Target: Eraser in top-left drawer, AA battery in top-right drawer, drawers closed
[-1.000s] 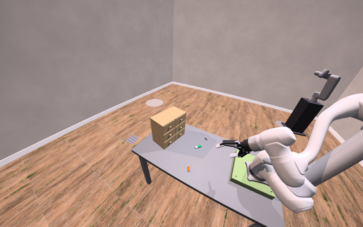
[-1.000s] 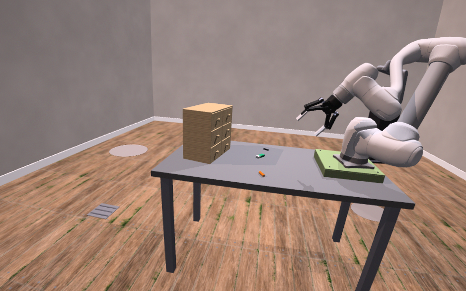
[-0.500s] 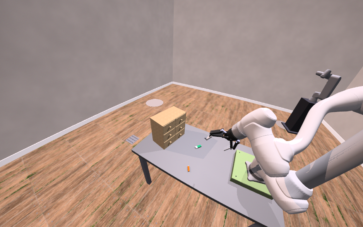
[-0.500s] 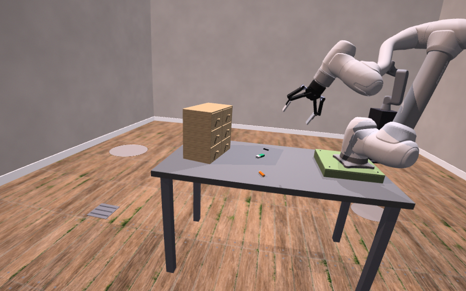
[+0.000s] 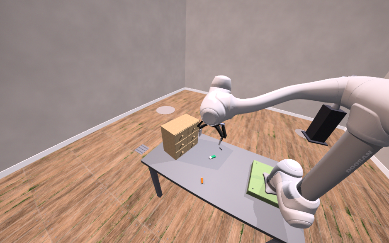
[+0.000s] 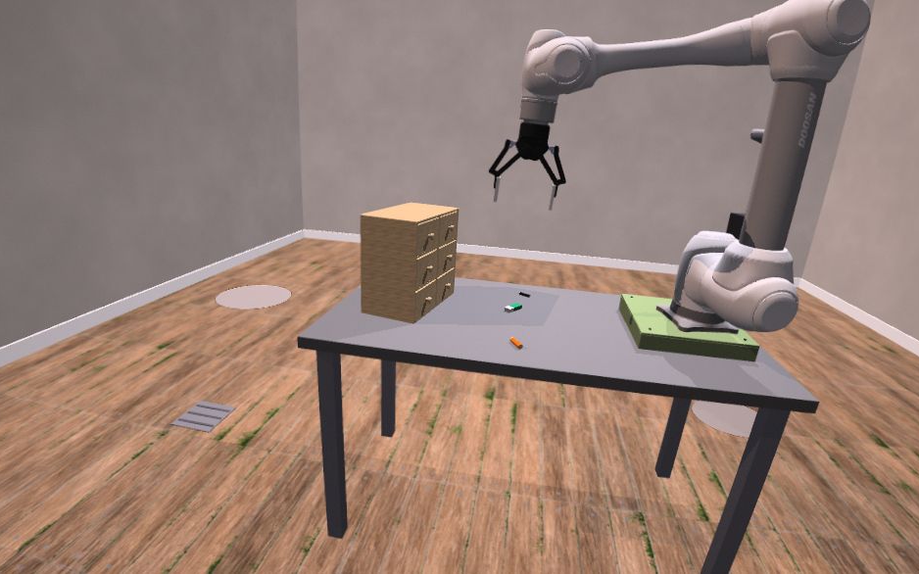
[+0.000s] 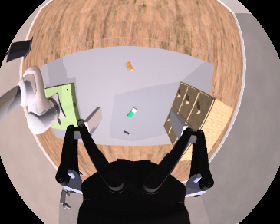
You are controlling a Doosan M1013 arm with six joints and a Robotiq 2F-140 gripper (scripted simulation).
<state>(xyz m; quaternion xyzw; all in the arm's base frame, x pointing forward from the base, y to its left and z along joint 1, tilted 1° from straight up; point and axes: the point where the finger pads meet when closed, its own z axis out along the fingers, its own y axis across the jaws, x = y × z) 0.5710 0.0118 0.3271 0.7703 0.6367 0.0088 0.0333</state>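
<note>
So your green-and-white block-shaped eraser (image 5: 212, 156) (image 6: 512, 308) (image 7: 132, 112) was lying flat on the grey tabletop (image 5: 229, 193) (image 6: 577, 356) (image 7: 94, 80), out in front of the chest and well apart from it. Near it was a small, thin black piece (image 5: 220, 148) (image 6: 524, 294) (image 7: 126, 132), and farther off on the opposite side you had an orange stick-like piece (image 5: 201, 180) (image 6: 515, 343) (image 7: 129, 66). Honestly, I couldn't tell which of those two was your AA battery, but both were on the tabletop.

Your light-brown wooden chest (image 5: 168, 142) (image 6: 388, 266) (image 7: 219, 115) stood upright, two drawers to a row, three rows, and the fronts looked shut. Your black two-finger hand (image 5: 210, 137) (image 6: 523, 196) (image 7: 135, 113) was spread wide with nothing in it, pointing down well above the tabletop. Past all that, your white arm (image 5: 280, 93) (image 6: 670, 55) (image 7: 6, 101) stood on a green slab (image 5: 256, 181) (image 6: 705, 348) (image 7: 69, 100) at the other end from the chest.
</note>
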